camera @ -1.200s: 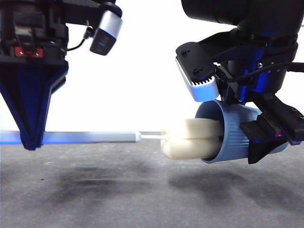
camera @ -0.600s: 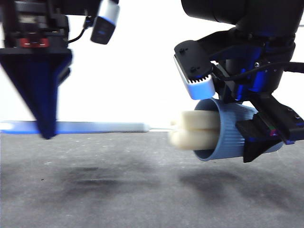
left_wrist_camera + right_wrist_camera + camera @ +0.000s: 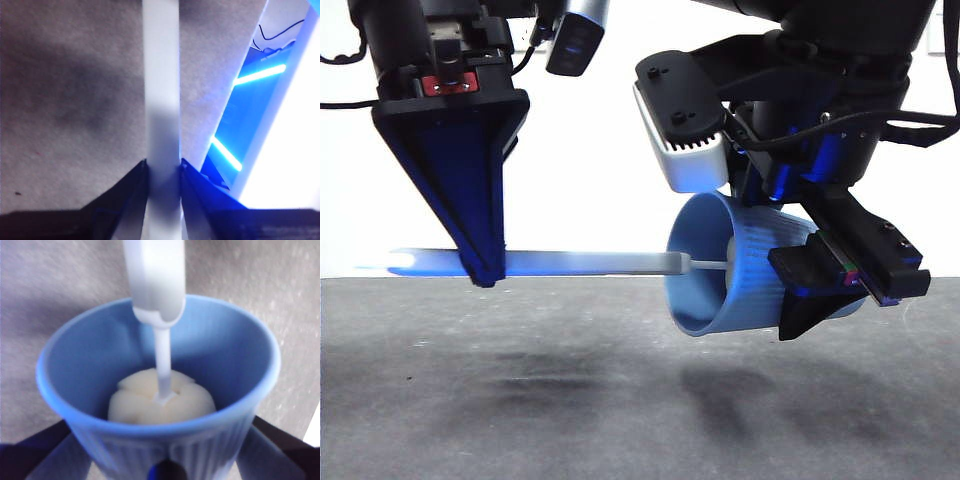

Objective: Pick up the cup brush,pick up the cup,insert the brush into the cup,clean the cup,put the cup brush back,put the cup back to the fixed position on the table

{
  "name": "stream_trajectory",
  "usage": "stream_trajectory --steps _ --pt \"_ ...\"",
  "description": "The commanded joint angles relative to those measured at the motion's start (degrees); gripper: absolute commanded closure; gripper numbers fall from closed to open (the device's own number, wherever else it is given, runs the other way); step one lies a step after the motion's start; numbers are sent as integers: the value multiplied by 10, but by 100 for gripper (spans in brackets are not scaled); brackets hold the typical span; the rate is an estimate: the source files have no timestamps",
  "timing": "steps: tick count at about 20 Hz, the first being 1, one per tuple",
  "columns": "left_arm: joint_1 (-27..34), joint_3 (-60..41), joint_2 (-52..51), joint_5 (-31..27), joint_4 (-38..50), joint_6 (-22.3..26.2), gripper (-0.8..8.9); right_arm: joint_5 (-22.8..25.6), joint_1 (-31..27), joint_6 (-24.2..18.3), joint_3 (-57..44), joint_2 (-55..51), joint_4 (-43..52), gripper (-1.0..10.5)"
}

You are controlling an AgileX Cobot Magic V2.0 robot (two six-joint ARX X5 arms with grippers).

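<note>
- Hands first: the left hand [image 3: 486,270] hangs above the counter [image 3: 520,400] on the front view's left side, its dark tapered jaws pointing down and pinched tight on the cup brush [image 3: 590,263] at the grey handle.
- From the left wrist, the left hand [image 3: 162,170] shows both jaws pressed against the handle [image 3: 161,90], one on either side, with no gap visible.
- Cup brush lies level in the air, parallel to the counter and clear of it; one end sticks out past the left hand, the rest runs towards the cup [image 3: 740,275].
- Handle narrows to a thin white stem [image 3: 705,265] that enters the mouth of the cup.
- Right hand [image 3: 830,285] sits on the front view's right side, closed on the light blue ribbed cup, with a black jaw lying against the ribbed wall.
- From the right wrist, the right hand [image 3: 165,460] shows dark jaws on both sides of the cup [image 3: 165,360], touching its wall.
- Cup is held off the counter, tipped on its side with its open mouth facing the left hand and its base hidden behind the jaw.
- Cream-yellow sponge head [image 3: 162,397] sits deep inside the cup near its bottom, with the stem rising from its middle.
- Soft shadows lie on the dark grey counter below both hands.
</note>
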Motion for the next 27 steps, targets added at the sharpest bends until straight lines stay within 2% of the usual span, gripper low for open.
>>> stream_trajectory --steps 1,4,11,14,17,19,23,25,27 --pt "-5 -2 4 7 15 -4 822 -15 12 6 0 5 16 964" --pt "-1 -2 4 -2 -16 -3 822 11 8 18 0 5 3 964" --pt "20 -2 1 -68 -103 -2 822 14 -18 56 0 4 -33 964" --pt "44 -2 -12 -70 -117 -2 822 19 -29 62 0 2 -36 964" --pt "76 -2 -34 -70 -123 -2 822 43 -48 94 0 2 -37 964" --pt "104 -2 -49 -70 -131 -2 822 43 -68 126 0 -5 -39 964" --pt "169 -2 -75 -67 -126 -5 822 39 -99 219 6 -40 -37 963" --pt "203 -2 -82 -65 -93 -48 822 28 -111 278 14 -70 -35 963" --pt "240 -2 -82 -47 -40 -107 822 -12 -123 351 26 -106 -34 964"
